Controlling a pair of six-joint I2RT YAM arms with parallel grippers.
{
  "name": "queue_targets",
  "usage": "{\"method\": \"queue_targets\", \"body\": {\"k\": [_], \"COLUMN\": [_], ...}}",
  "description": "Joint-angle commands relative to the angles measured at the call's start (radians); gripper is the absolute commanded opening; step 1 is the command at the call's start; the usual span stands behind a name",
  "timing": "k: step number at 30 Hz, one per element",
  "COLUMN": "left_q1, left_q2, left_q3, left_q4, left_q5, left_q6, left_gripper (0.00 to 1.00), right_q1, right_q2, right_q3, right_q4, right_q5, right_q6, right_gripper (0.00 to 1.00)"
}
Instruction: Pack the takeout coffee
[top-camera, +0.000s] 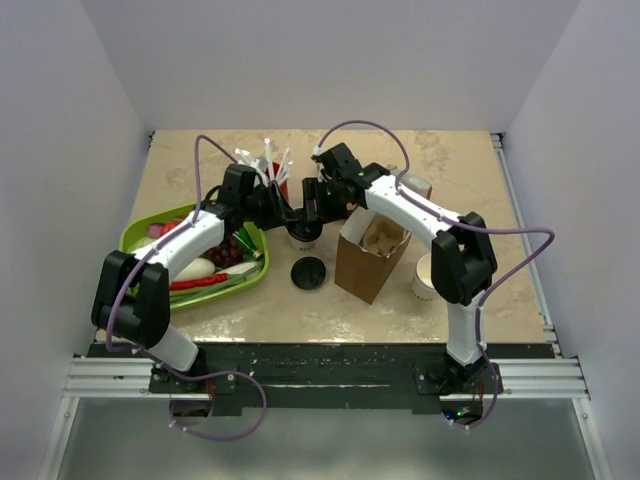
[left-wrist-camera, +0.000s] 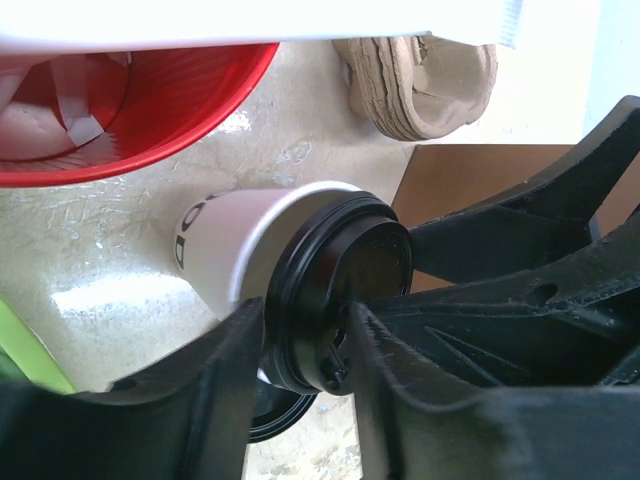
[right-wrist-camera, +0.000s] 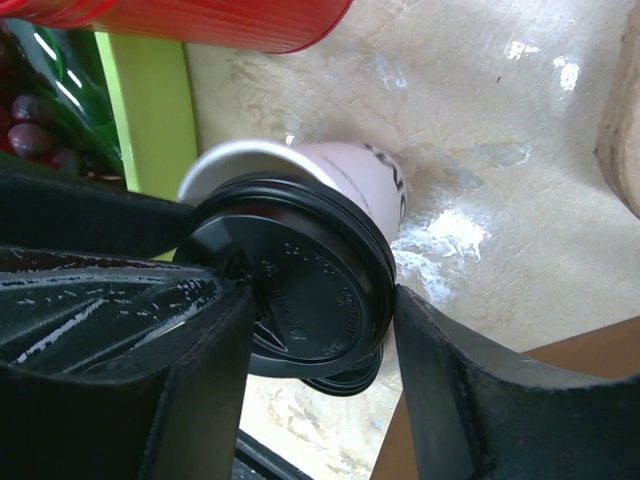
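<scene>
Paper walls and a thin black plastic top are making the coffee cup (top-camera: 305, 234) a light, easily crushed thing. It is standing upright on the bench (top-camera: 470, 180) just left of the brown bag (top-camera: 355, 268).

Far left of the bag, a green tray (top-camera: 130, 240) is sitting out of the way. Closer to the bag, the left claw (left-wrist-camera: 305, 318) is straddling the cup's lid (right-wrist-camera: 300, 290), with a finger on each side of the rim. I cannot tell whether it is pinching the lid or only hanging close. A loose lid (top-camera: 308, 272) is lying flat left of the bag, nearer the arm bases than the cup. The right claw (right-wrist-camera: 322, 297) is reaching in from the bag's far side and flanking the same lid, and again the pictures are not showing whether it is clamping.

The cup wall is probably going to buckle under a hard squeeze. The glossy lid is looking slippery, and even once seated it is likely to pop off if the cup is lifted by it alone. Any drink inside is adding weight and slosh, so the cup is wanting to travel upright. The safest hold is looking like the wall just under the rim, where the lid will stiffen the paper once it is seated.

Inside the bag a cardboard carrier (top-camera: 382, 238) is waiting, and just right of the bag a lidless cup (top-camera: 424, 278) is standing.
</scene>
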Motion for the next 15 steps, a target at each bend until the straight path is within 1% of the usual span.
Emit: {"method": "queue_targets", "body": {"k": [1, 5, 9, 12, 13, 15], "left_q1": [0.000, 0.000, 0.000, 0.000, 0.000, 0.000], "left_q2": [-0.043, -0.060, -0.081, -0.095, -0.098, -0.104], "left_q3": [0.032, 0.038, 0.046, 0.055, 0.060, 0.066], "left_q4": [-0.007, -0.018, -0.029, -0.033, -0.037, -0.041], "left_q5": [-0.011, -0.019, -0.030, -0.028, -0.028, -0.030], "left_q6": [0.028, 0.031, 0.039, 0.048, 0.048, 0.059], "left_gripper": [0.47, 0.55, 0.68, 0.72, 0.73, 0.77], "right_q1": [-0.001, -0.001, -0.001, -0.001, -0.001, -0.001], "right_q2": [0.001, 0.004, 0.009, 0.010, 0.007, 0.001], "right_q3": [0.025, 0.031, 0.037, 0.038, 0.040, 0.040], "right_q4": [-0.003, 0.001, 0.003, 0.001, 0.004, 0.006], "right_q5": [-0.020, -0.026, -0.030, -0.030, -0.026, -0.020], "right_q6": [-0.002, 0.005, 0.008, 0.018, 0.018, 0.023], "right_gripper": [0.57, 0.56, 0.45, 0.45, 0.40, 0.40]}}
